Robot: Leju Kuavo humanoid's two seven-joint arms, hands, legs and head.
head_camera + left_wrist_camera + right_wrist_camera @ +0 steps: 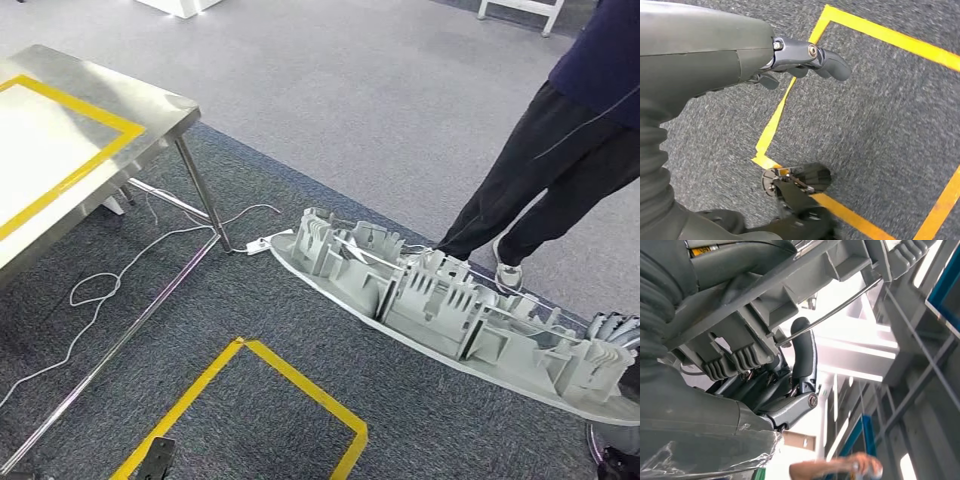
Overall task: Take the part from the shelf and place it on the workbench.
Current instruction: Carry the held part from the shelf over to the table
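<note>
- Part (453,305) is gripped at one end by right hand (798,375).
- Left hand (806,57) hangs empty, fingers loosely curled.
- Part should be kept level toward workbench (162,105).

No readable text, labels, brands or numbers on any surface. Only markings: plain yellow tape outlines on worktop (45,190) and on carpet floor (249,300).
</note>
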